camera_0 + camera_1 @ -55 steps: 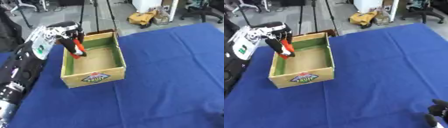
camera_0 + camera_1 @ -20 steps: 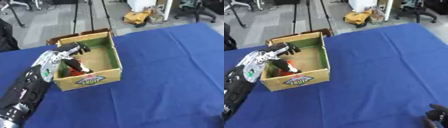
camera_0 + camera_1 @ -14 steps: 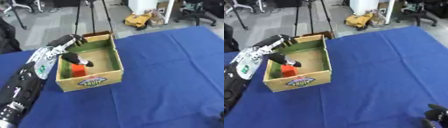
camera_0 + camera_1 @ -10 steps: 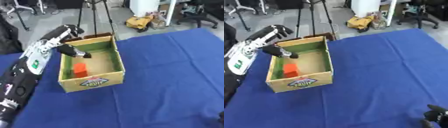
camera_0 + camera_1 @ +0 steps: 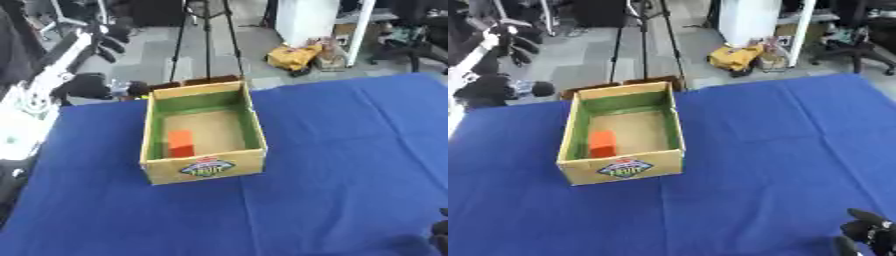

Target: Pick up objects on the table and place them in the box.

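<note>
A cardboard box (image 5: 204, 168) with green inner walls and a fruit label on its front stands on the blue table, a little left of centre. An orange block (image 5: 180, 143) lies on the box floor against its left wall. My left hand (image 5: 107, 41) is raised off the table at the upper left, just left of the box, with its black fingers spread and nothing in them. My right hand (image 5: 868, 231) rests at the lower right corner with only its fingertips showing. I see no other loose objects on the table.
The blue cloth (image 5: 772, 150) covers the whole table. Beyond the table's far edge are a tripod (image 5: 206, 35), a yellow object on the floor (image 5: 295, 55) and office chairs (image 5: 859, 35).
My left hand let go of the orange block inside the box, then rose out of it and drew back up and to the left. The view itself has also shifted. The right hand stayed put.
</note>
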You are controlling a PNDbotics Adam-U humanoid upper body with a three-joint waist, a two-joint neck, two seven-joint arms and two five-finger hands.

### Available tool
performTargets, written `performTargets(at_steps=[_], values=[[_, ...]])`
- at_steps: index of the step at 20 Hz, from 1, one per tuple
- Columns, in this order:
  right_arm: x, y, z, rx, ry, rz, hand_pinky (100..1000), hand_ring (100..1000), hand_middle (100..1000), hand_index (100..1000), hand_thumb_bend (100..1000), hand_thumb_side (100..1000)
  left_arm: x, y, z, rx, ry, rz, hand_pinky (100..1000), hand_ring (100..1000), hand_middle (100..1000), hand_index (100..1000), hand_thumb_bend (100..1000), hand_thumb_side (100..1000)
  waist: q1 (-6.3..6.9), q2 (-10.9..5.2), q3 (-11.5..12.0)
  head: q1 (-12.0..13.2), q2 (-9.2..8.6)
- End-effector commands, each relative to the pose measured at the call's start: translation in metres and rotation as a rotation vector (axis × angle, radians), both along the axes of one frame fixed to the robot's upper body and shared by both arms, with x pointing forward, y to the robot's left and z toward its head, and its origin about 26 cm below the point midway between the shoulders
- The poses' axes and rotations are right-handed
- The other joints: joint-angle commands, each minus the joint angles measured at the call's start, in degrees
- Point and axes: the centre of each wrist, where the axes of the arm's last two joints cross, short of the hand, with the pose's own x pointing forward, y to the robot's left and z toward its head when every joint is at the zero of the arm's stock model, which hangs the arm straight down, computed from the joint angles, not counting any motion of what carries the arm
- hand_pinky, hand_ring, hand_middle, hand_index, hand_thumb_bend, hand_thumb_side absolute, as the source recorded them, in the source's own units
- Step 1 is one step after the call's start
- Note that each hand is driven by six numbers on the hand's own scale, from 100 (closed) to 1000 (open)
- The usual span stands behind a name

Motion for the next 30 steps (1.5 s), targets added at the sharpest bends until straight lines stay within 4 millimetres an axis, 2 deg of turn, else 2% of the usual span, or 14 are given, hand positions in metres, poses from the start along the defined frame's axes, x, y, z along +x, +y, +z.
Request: performTargets(at_steps=[1,4,7,10,18,24,30], values=[[0.0,-0.006,0.008,-0.012,-0.02,-0.007,782,554,580,798,546,453,-0.025,0.024,0.012,-0.16,-0.059,-0.011,635,715,715,863,1000,567,-0.48,-1.35,0.78,-0.83,0.28],[-0.001,-0.007,0.007,-0.014,-0.015,-0.011,783,555,580,799,545,452,-0.044,0.043,-0.007,-0.284,-0.046,0.011,629,716,718,872,1000,585,-0.72,-1.62,2.13,-1.2,0.48],[-0.002,-0.008,0.006,-0.015,-0.015,-0.014,783,555,580,799,542,452,-0.061,0.059,-0.025,-0.339,-0.043,0.062,625,718,720,873,1000,642,-1.02,-1.73,3.61,-1.25,0.98],[-0.002,-0.008,0.007,-0.015,-0.016,-0.015,783,556,580,799,541,451,-0.072,0.064,-0.039,-0.385,-0.048,0.092,619,715,718,872,1000,658,-1.26,-1.75,4.89,-1.25,1.32],[-0.001,-0.008,0.01,-0.018,-0.023,-0.004,784,557,579,800,534,450,-0.09,0.065,-0.073,-0.49,-0.046,0.138,612,713,717,876,1000,701,-2.17,-1.75,6.72,-1.11,2.01],[0.0,-0.008,0.012,-0.017,-0.033,-0.003,784,558,579,800,530,449,-0.095,0.062,-0.091,-0.541,-0.028,0.159,609,712,716,881,1000,742,-2.55,-1.32,6.09,-1.39,2.11],[0.0,-0.008,0.013,-0.016,-0.038,-0.003,784,558,579,800,529,448,-0.094,0.059,-0.097,-0.561,-0.021,0.156,608,711,715,882,1000,744,-2.59,-1.29,5.4,-1.37,2.17]])
